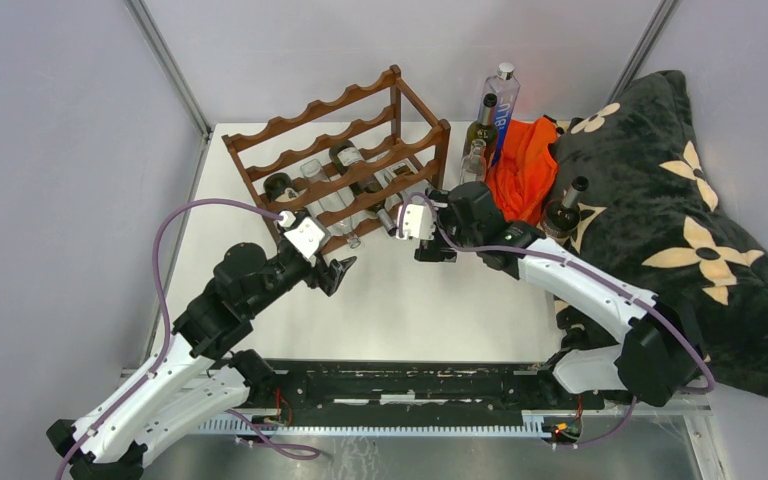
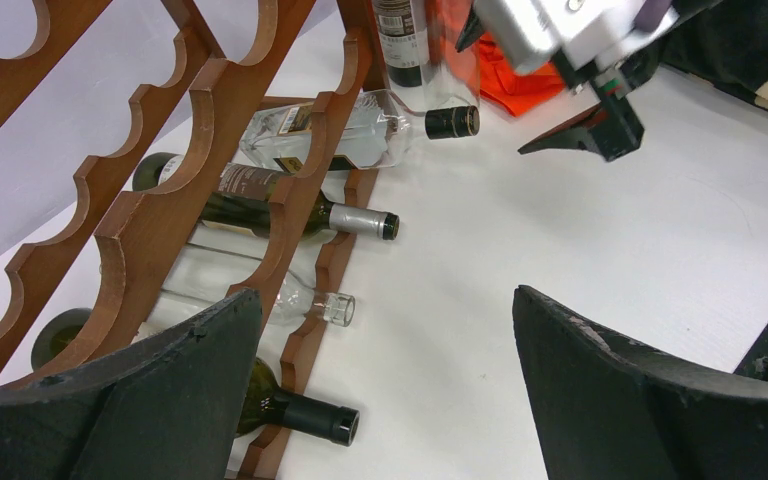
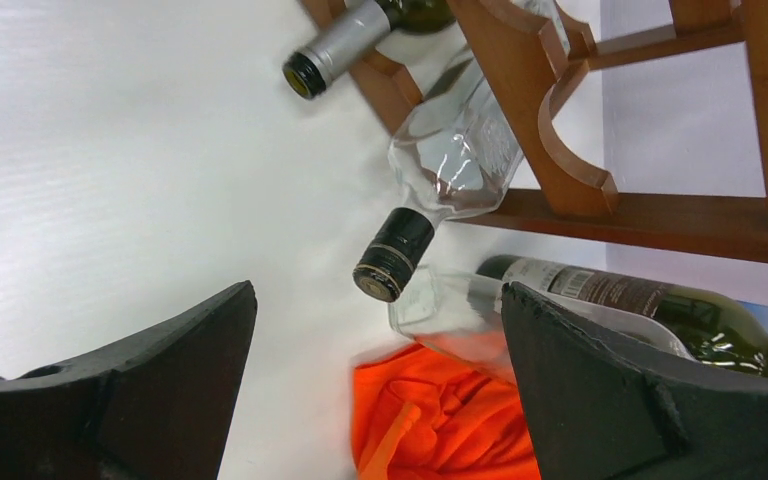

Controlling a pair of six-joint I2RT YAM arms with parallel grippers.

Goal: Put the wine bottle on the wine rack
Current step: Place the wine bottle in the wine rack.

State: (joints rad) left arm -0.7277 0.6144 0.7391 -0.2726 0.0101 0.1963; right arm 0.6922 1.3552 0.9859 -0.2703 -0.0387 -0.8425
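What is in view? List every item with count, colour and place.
wine rack: one, reddish-brown, far middle of table
racked bottles: four, two clear, two dark, lying in lowest tier
standing bottles: four, two dark, two clear, right of rack
cloth: one, orange, right of rack
blanket: one, black with cream flowers, right side
table: one, white
left gripper: black fingers, open, before rack
right gripper: black fingers, open, by rack's right end
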